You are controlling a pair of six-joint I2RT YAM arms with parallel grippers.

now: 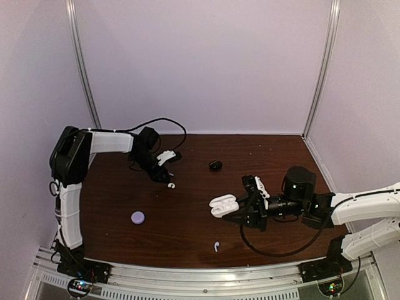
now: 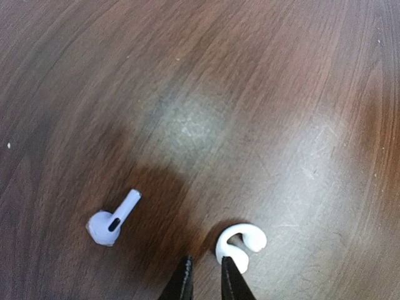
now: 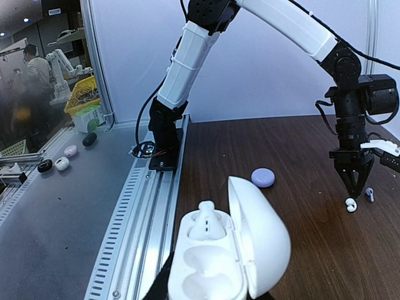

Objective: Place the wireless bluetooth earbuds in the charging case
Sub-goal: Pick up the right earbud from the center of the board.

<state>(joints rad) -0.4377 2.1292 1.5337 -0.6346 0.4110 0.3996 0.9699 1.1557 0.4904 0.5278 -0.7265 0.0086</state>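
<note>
Earbuds lie scattered on the dark wood bench [image 1: 187, 231]. Two sit right under the left claw [image 2: 206, 284]. One is a curled white bud [image 2: 240, 244], hooked like a little C, touching or just beside one fingertip. The other is a pale lavender bud [image 2: 112, 219] with a short stem, lying on its side a little further off. That claw points down at the bench with its tips a narrow slit apart and nothing between them. A white stemmed bud [image 1: 216, 246] lies alone near the front edge. The right claw [image 1: 236, 209] is clamped on the white charging case [image 3: 212, 269], whose lid stands open (one white bud [image 3: 205, 220] sits in the upper socket, and the lower socket shows as a hollow). A round lavender case [image 1: 137, 217] and a small black rounded piece [image 1: 215, 165] rest well apart on the bench.
</note>
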